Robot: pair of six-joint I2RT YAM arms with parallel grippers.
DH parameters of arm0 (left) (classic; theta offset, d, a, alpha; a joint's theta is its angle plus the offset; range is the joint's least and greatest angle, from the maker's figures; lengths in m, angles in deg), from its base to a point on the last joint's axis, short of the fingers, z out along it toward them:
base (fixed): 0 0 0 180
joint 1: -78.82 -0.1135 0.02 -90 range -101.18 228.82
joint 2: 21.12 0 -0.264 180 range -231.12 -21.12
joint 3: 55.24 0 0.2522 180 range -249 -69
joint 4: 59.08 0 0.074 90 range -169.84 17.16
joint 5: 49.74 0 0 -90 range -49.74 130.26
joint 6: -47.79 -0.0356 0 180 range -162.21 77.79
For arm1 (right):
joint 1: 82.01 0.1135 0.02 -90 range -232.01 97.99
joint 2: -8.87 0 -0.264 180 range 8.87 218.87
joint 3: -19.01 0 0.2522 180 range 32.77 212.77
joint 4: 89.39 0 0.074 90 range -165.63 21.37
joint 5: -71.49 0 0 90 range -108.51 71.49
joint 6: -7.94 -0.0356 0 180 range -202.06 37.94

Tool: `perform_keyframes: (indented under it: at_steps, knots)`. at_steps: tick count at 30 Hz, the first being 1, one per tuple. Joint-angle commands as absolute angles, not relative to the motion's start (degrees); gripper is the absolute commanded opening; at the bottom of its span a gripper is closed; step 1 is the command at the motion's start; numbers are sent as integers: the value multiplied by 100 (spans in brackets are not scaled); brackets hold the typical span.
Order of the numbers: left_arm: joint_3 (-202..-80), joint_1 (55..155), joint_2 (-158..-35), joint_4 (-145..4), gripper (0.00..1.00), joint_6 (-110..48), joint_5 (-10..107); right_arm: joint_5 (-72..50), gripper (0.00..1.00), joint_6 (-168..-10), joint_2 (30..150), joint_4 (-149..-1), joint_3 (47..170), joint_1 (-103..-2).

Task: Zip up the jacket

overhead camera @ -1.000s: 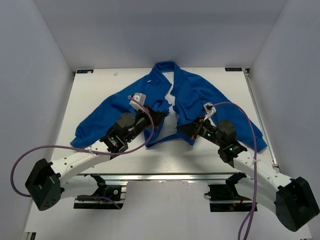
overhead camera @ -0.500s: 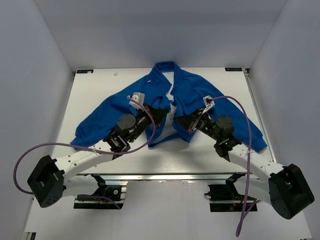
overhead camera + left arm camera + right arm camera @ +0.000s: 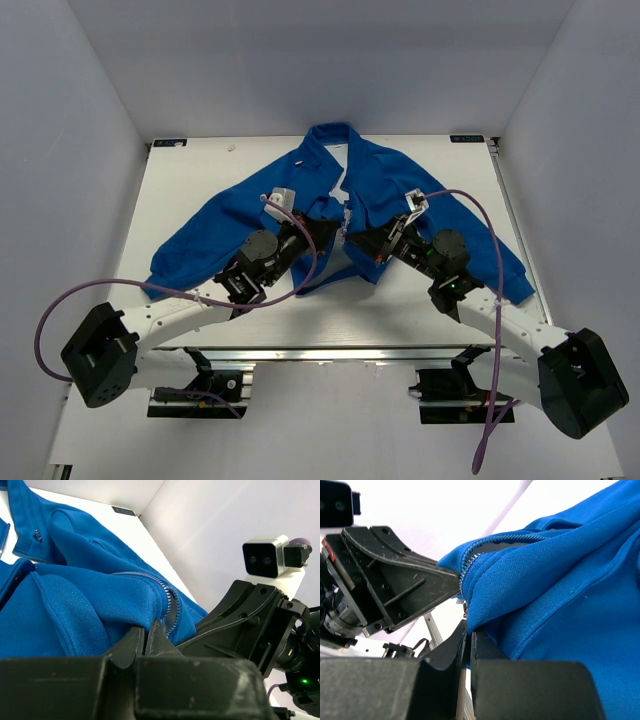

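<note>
**Q:** Two arms reach over one garment. Where does it lie?

**A:** The jacket (image 3: 400, 185) is spread on the white table (image 3: 190, 170). Its collar (image 3: 335, 138) points toward the far wall, and its sleeves (image 3: 190, 255) run out to the left and right. The two front panels stand apart below the collar.

**Q:** Where is the left gripper (image 3: 322, 228), and how do its fingers stand?

**A:** It sits at the inner edge of the panel on the left of the overhead view, near the middle of the garment. In the left wrist view its fingers (image 3: 137, 639) are pressed together on a fold of blue cloth. The zipper (image 3: 167, 597), a row of pale teeth, curves along that fold just above the fingertips.

**Q:** And the right gripper (image 3: 362, 240)?

**A:** It sits at the facing panel, just beside the left one, with only a narrow gap between the two tools. In the right wrist view its fingers (image 3: 481, 650) are closed on the hem of the blue cloth, which bulges up out of them. A line of zipper teeth runs along the raised edge there.

**Q:** Does each wrist view show the other tool?

**A:** Yes. The black body of the right gripper fills the right of the left wrist view, with its camera (image 3: 265, 556) above it. The left gripper shows at the left of the right wrist view.

**Q:** Are the zipper's two halves joined?

**A:** That cannot be told from the wrist views. From overhead, the panels look apart.
</note>
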State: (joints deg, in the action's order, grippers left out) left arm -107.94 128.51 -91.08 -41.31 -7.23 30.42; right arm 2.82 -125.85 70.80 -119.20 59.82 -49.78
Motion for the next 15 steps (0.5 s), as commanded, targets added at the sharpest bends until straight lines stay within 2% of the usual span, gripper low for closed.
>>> perform_keyframes:
  at_steps: [1, 15]
  knots:
    - [-10794, 12892, -8915, -3839, 0, -741, 3112, 566, 0, -12399, 6881, -12459, 6195, -4975]
    - [-10635, 12901, -8722, -3601, 0, -565, 3411, 672, 0, -12337, 6767, -12512, 6151, -4975]
